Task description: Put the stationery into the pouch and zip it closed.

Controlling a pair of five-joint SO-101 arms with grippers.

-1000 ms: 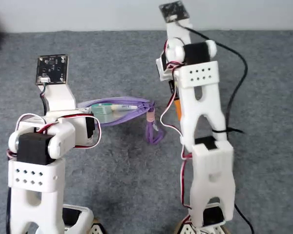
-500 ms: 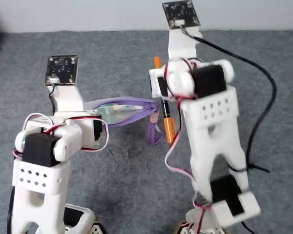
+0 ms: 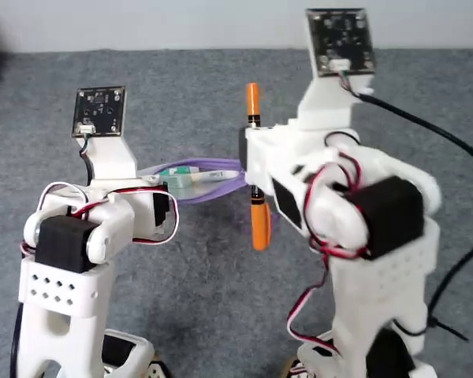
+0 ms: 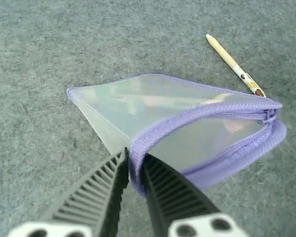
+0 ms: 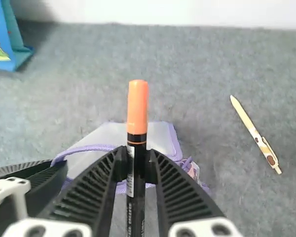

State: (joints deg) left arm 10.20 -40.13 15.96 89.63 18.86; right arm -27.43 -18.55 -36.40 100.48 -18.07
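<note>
High view, centre: my right gripper (image 5: 136, 154) is clamped on the orange-and-black marker pen (image 3: 259, 224). The marker stands near upright, just right of the translucent plastic pouch with a purple zip (image 3: 201, 179). A second ago it sat low and half hidden behind the right arm, and half a second ago it was rising beside the purple zip pull. Now it is lifted clear of the grey carpet (image 3: 181, 299), orange cap uppermost. Left of centre, my left gripper (image 4: 132, 164) has its jaws pinched together on the pouch's zip edge and has hardly shifted, so the mouth is held open. A pale green item and a white stick show through the pouch wall. I judge the pick-up done and insertion next, with the marker to be tipped toward the opening. The cream pen with brown spots (image 5: 255, 134) lies on the carpet well apart from the pouch, so loading is unfinished and the zip is not yet closed
</note>
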